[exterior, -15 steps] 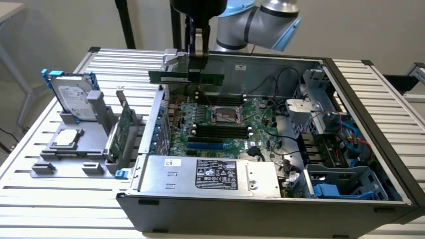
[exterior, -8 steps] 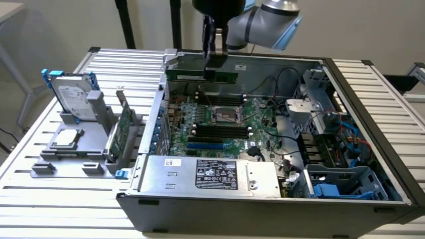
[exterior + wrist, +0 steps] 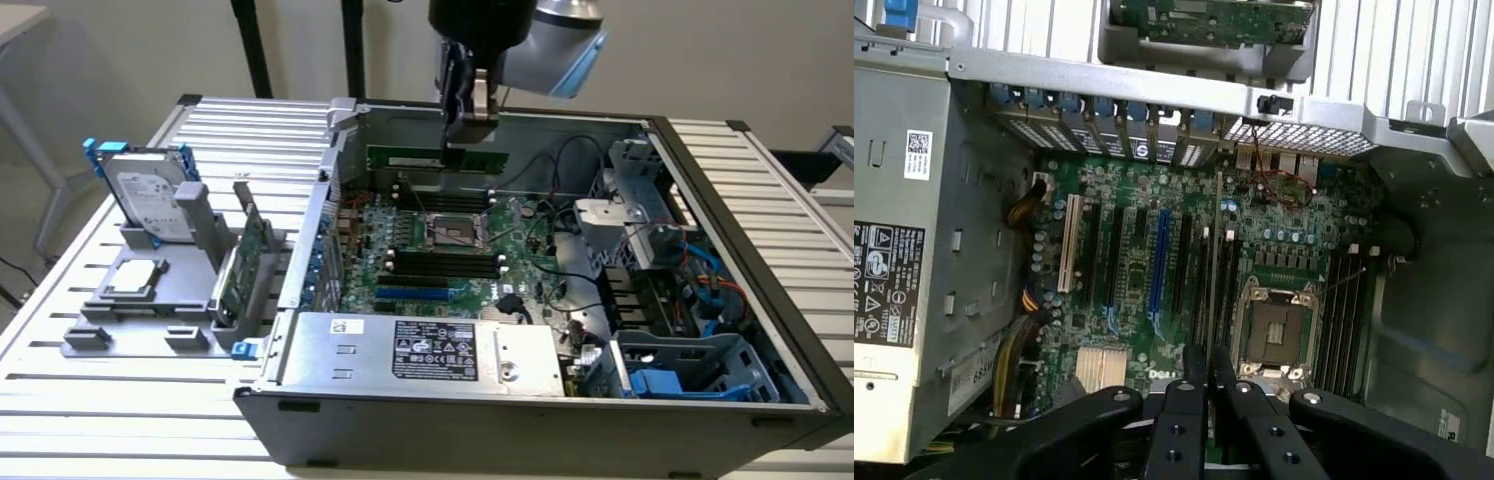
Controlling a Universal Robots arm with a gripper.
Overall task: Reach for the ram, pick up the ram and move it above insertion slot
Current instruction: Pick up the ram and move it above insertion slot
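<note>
Green and thin, the ram [image 3: 441,158] hangs gripped in the closed claw [image 3: 466,135] above the motherboard [image 3: 447,250], toward twelve o'clock of the open computer case [image 3: 534,400], so pickup looks done and alignment over a slot remains.

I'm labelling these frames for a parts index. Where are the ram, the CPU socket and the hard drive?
ram [image 3: 438,158]: exterior view, on the green board's face below the gripper.
CPU socket [image 3: 1279,335]: wrist view, on its open centre.
hard drive [image 3: 150,192]: exterior view, on its labelled silver face.
</note>
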